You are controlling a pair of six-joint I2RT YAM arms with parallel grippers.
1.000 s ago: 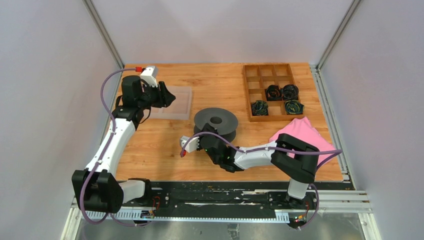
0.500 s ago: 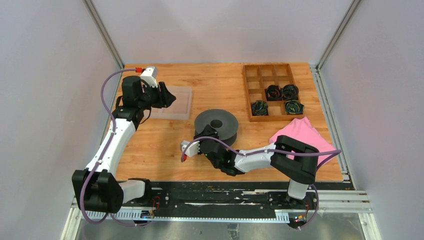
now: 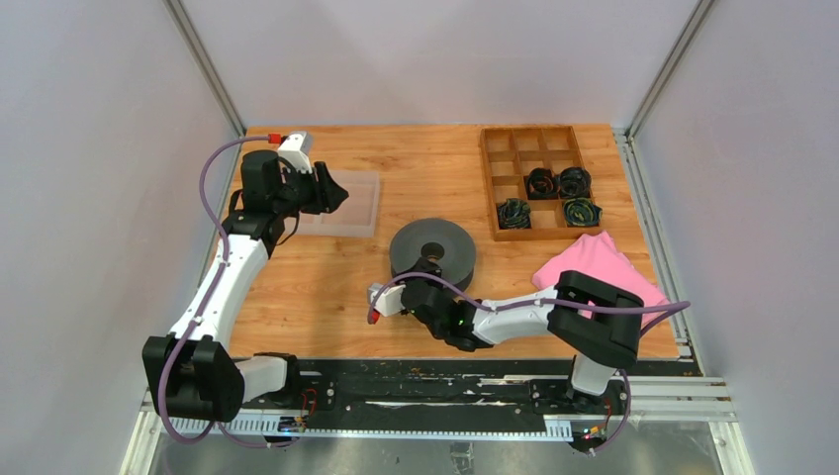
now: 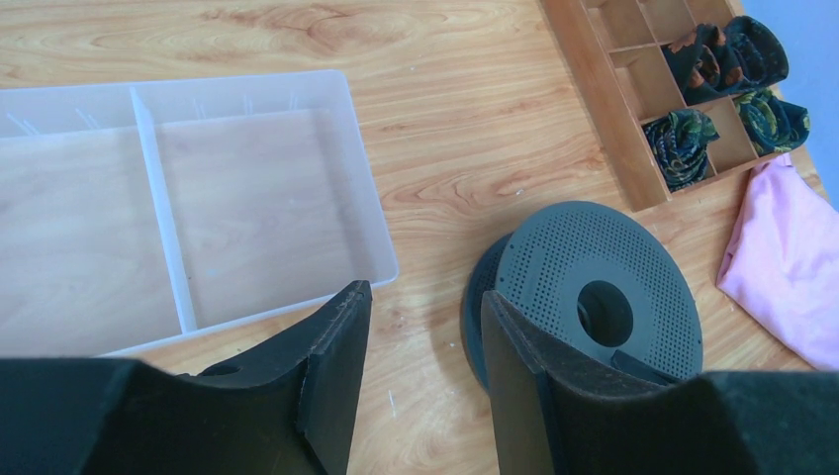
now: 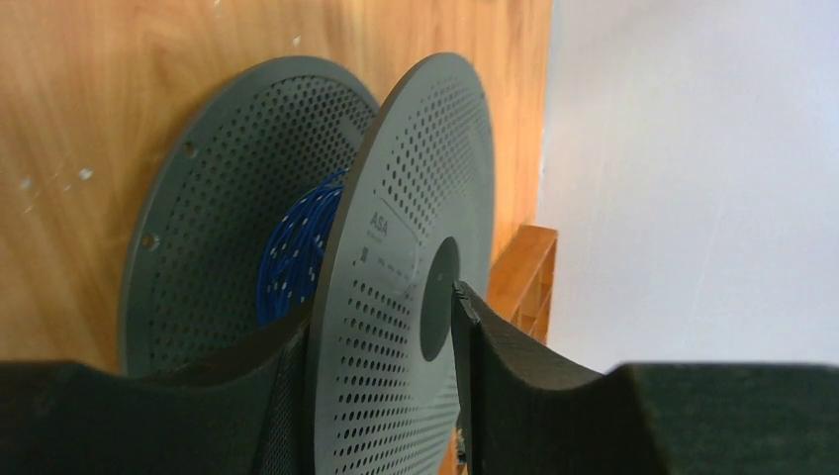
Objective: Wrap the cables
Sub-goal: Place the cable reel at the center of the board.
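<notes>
A grey perforated spool (image 3: 432, 247) lies flat on the wooden table, mid-table. Blue cable (image 5: 297, 247) is wound round its core, between the two flanges. My right gripper (image 3: 427, 279) is at the spool's near edge and is open. In the right wrist view its jaws (image 5: 381, 307) stand astride the upper flange (image 5: 416, 198), with a gap at the right finger. My left gripper (image 3: 331, 190) hovers open at the back left, with nothing between its fingers (image 4: 336, 336). In the left wrist view the spool (image 4: 594, 287) lies to its right.
A clear two-part plastic tray (image 3: 358, 210) lies under the left gripper. A wooden compartment tray (image 3: 500, 148) at the back right holds several dark coiled bundles (image 3: 556, 182). A pink cloth (image 3: 594, 262) lies in front of it, beside the right arm.
The right gripper has opened off the spool's flange and drawn back toward the near edge. The spool has settled from tilted to flat. The left arm has not moved.
</notes>
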